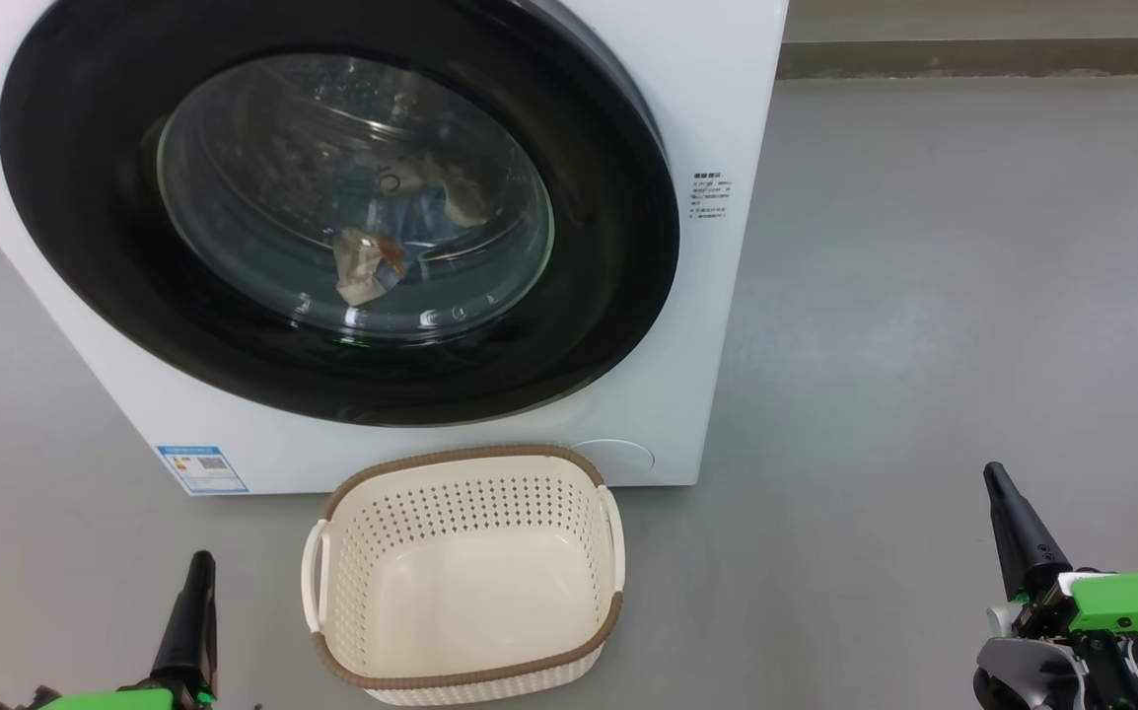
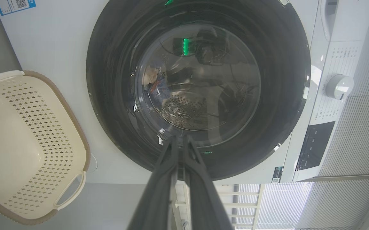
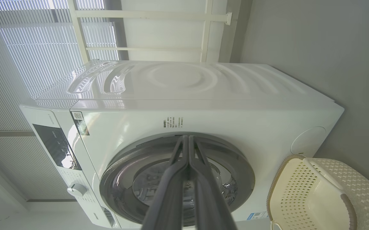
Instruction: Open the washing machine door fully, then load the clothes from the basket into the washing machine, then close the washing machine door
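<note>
Ahead of both tools, the washing machine door (image 1: 332,212) sits flush against the washing machine (image 1: 717,325) with the clothes (image 1: 369,268) lying behind its glass, while the basket (image 1: 465,456), on the floor (image 1: 924,296) between the left tool (image 1: 201,564) and the right tool (image 1: 995,478), is empty, so I judge all three steps done. Both tools are clenched on nothing, low and well apart from the door, and the next move seems to call only for staying clear. Nothing blocks the door; the basket stands just below it, close against the machine's foot, with a blue-and-white sticker (image 1: 201,469) nearer the left tool.
</note>
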Controlling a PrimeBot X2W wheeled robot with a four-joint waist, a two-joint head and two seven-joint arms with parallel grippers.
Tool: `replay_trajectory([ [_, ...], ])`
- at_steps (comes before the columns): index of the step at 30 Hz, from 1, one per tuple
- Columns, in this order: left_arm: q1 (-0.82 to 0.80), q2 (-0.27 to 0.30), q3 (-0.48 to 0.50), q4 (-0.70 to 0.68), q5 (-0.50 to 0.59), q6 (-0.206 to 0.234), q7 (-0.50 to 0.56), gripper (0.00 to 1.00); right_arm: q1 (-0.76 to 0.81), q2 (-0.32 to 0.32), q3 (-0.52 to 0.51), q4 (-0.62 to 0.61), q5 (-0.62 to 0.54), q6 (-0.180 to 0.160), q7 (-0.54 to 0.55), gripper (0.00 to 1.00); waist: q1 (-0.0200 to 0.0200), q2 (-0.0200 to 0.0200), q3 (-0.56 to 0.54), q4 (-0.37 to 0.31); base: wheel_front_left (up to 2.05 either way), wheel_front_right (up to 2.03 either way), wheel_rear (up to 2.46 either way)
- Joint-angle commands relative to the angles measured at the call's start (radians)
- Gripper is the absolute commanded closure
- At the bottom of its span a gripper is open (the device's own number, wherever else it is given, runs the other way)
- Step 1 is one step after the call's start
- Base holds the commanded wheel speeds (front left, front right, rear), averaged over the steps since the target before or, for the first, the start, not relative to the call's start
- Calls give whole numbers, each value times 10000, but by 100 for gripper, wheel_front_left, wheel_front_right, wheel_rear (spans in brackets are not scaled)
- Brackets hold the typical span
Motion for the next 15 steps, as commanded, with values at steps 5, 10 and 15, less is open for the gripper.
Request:
replay_trajectory([
  [5,-431,89,266,-317,-82,6,63,100,-269,-95,189,-292,-19,17,64,100,0,0,0,0,0,0,0],
  [10,-431,89,266,-317,-82,6,63,100,-269,-94,188,-292,-20,17,65,100,0,0,0,0,0,0,0],
  [15,-431,89,266,-317,-82,6,63,100,-270,-92,186,-292,-22,17,66,100,0,0,0,0,0,0,0],
])
